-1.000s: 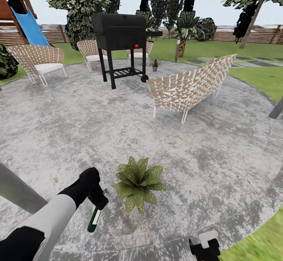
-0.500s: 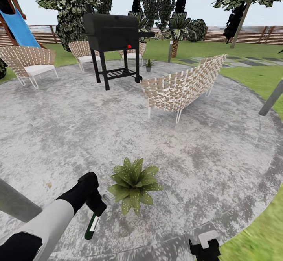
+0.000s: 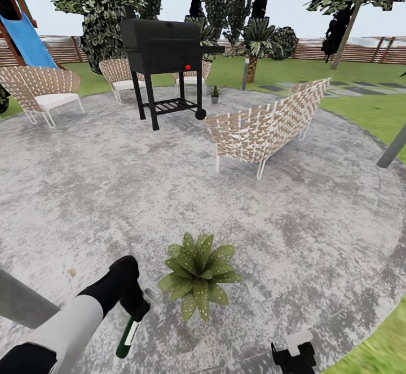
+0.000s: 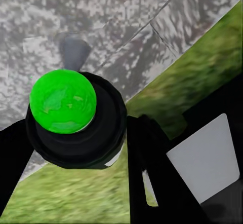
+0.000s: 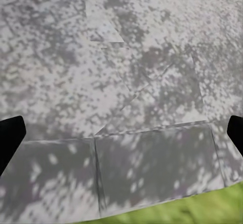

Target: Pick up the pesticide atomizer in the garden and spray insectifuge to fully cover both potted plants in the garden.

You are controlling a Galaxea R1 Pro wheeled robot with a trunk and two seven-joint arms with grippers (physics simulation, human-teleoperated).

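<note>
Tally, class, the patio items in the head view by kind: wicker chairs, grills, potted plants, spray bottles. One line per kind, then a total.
Wicker chairs: 4
Grills: 1
Potted plants: 2
Spray bottles: 1, held in the left gripper
Total: 8
</note>
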